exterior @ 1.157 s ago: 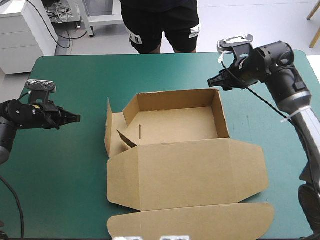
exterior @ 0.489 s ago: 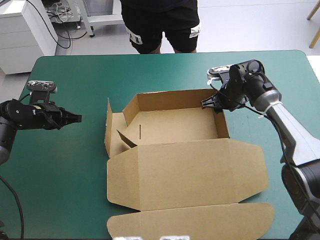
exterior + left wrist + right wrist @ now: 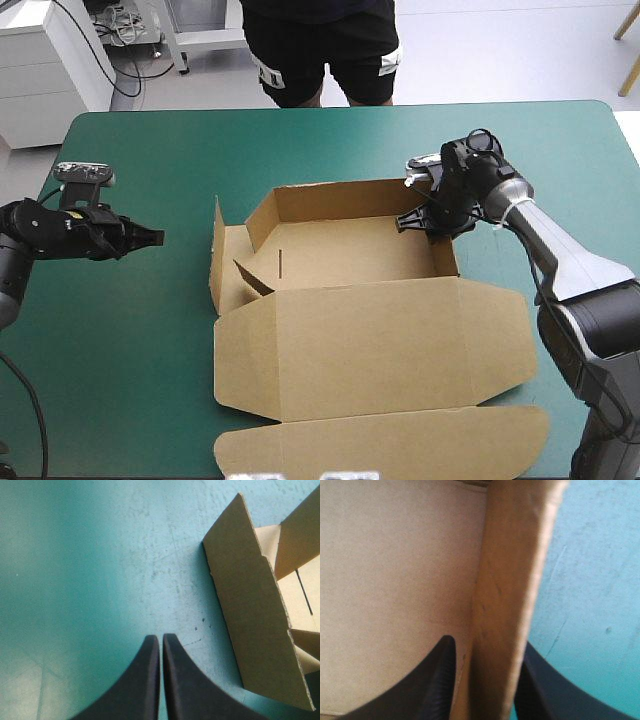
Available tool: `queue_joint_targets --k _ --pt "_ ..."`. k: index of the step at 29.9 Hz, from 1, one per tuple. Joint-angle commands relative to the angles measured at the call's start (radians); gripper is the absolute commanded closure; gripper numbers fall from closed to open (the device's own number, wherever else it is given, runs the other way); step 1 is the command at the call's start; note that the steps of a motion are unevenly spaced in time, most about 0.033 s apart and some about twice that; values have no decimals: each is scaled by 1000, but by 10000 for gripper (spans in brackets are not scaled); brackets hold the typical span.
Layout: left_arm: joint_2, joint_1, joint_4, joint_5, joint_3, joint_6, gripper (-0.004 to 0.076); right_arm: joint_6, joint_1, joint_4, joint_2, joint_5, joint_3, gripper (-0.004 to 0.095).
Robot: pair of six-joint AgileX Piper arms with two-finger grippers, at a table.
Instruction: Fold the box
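Note:
The brown box point(image 3: 350, 250) lies mid-table as an open tray with its far and right walls raised. Its lid point(image 3: 370, 345) lies flat toward the near edge. A side flap point(image 3: 216, 250) stands upright at the tray's left end, and the same flap point(image 3: 255, 615) shows ahead of the left gripper. My right gripper point(image 3: 425, 222) is low at the middle of the tray's right wall. It is open, one black finger inside and one outside the right wall point(image 3: 505, 580). My left gripper point(image 3: 155, 237) hovers shut over the cover, left of the box and apart from it; its fingers point(image 3: 161, 645) meet in a point.
The lid's front flap point(image 3: 380, 445) reaches almost to the table's near edge. Teal-green cover point(image 3: 120, 330) lies bare between the left gripper and the box, and more of it point(image 3: 590, 580) shows just outside the right wall.
My right gripper has come down and leftward from above the table's far right onto the box's right wall, which now sits between its fingers. The left arm and the box have not moved.

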Motion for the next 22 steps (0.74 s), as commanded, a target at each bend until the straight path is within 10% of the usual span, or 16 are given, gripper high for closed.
queue_joint_targets --k 1,6,22 --pt "-24 4 -41 -34 -30 -9 723 -9 -6 -12 -51 -9 -26 772" --pt "-24 4 -43 -27 -30 -7 727 -22 -6 -12 -48 -1 -26 928" --pt "-24 4 -43 -39 -30 -7 731 -162 -222 250 -213 8 -26 929"
